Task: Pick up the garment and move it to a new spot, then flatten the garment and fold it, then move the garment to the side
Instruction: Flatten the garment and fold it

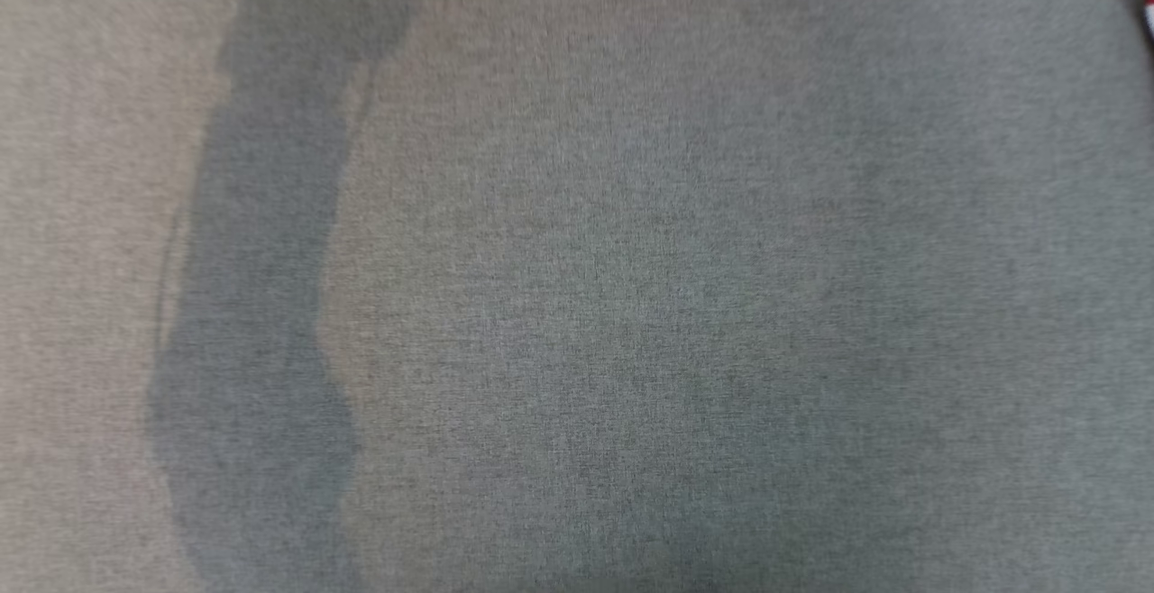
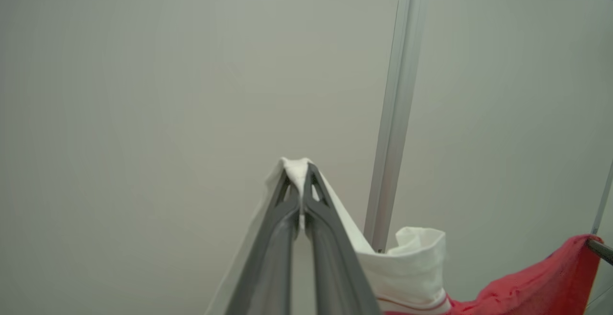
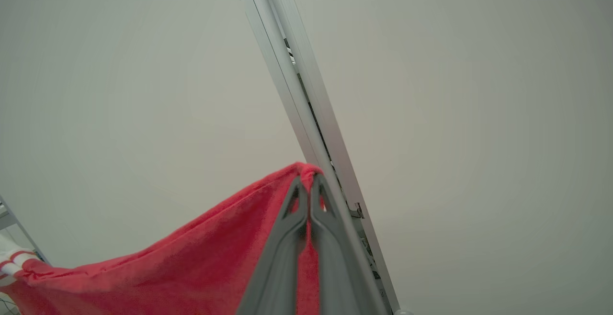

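In the head view, a grey woven surface (image 1: 685,287) spans the frame. A darker shadow band (image 1: 261,305) runs near to far along its left side. A small red-and-white sliver (image 1: 1149,14) sits at the far right edge, too blurred to identify.

In the left wrist view, the left claw (image 2: 300,169) is closed tight on a white corner of the garment (image 2: 412,272), held up against a pale wall (image 2: 143,90). The cloth hangs from the tips; a white sleeve with red stripes sags to the right, then turns red. A metal rail (image 2: 392,114) stands behind.

In the right wrist view, the right claw (image 3: 310,181) is pinched shut on a red edge of the garment. The red cloth slopes away to the left, sagging, ending in white with red stripes.
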